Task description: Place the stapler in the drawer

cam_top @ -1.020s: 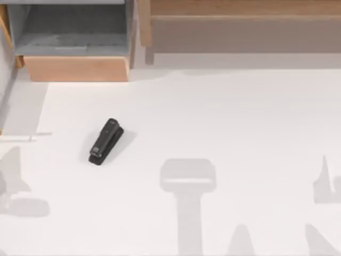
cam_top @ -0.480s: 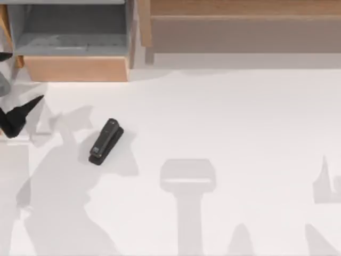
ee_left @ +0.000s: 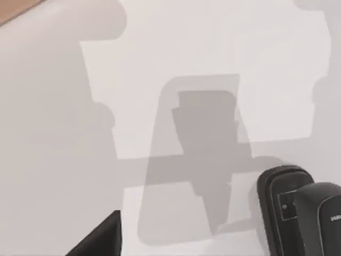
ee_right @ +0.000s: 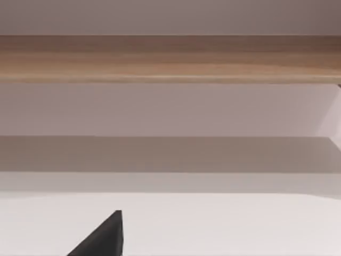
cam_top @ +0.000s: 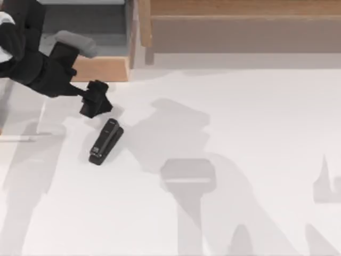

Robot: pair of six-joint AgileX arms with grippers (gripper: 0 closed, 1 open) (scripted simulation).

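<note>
While the stapler [cam_top: 105, 141] lies flat on the white table [cam_top: 240, 133], nearer the front edge than anything else on that side, the left gripper [cam_top: 95, 101] hangs just beyond its far, rounded end, between the stapler and the drawer [cam_top: 96, 68]. From above, the stapler runs on a slant, its rounded end pointing up and to the right toward the drawer, its squarer end toward the front. A narrow strip of bare table shows between that rounded end and the gripper, so the two are close but apart. Whether the left gripper's fingers stand apart or together cannot be told from above, where they read as one dark block.

In the left wrist view the stapler [ee_left: 298, 210] shows as a black rounded body with a small pale mark on top, lying on the table, with one dark finger [ee_left: 101, 240] of the left gripper off to its side and a wide stretch of shadowed table between them.

Farther from the stapler, the left arm [cam_top: 37, 69] reaches in from the table's left side, crossing over the drawer's tan front panel. Beyond that panel the drawer's grey inside lies open to view. To the right of the drawer, along the far edge, runs a long wooden shelf [cam_top: 245, 26].

One dark finger [ee_right: 101, 237] shows in the right wrist view, facing the shelf [ee_right: 170, 58].
</note>
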